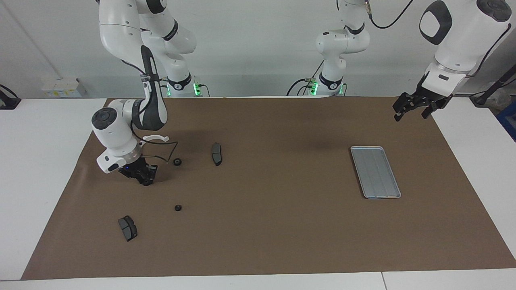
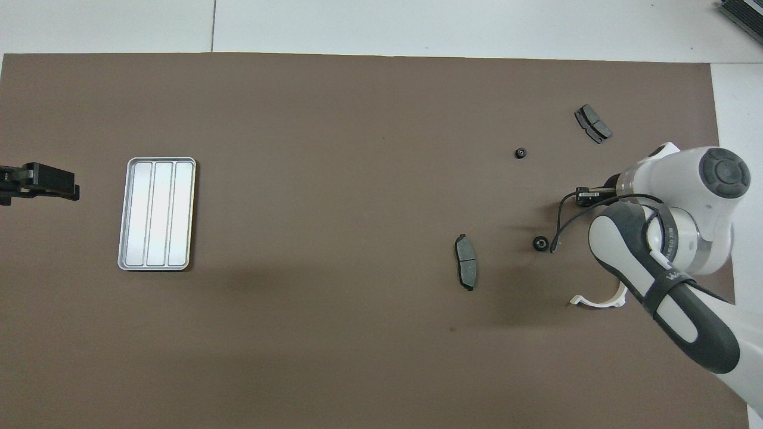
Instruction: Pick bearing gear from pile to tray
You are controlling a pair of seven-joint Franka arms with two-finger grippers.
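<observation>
black gear (image 1: 146, 182) tiny, clamped in right gripper (image 1: 145, 180) at pile; could slip on lift; left gripper (image 1: 412, 109) apart, waiting.

The pile is a loose scatter at the right arm's end of the worktop. A white curved bracket (image 1: 155, 138) lies flat nearest the robots, partly hidden by the arm. One dark grey brake pad (image 1: 217, 154) lies toward the middle, another (image 1: 127, 228) farthest from the robots. A tiny black round gear (image 1: 177, 162) sits between bracket and pad; a smaller one (image 1: 177, 208) lies farther out. The silver-grey ridged tray (image 1: 375, 172) lies flat, well apart, at the left arm's end.
</observation>
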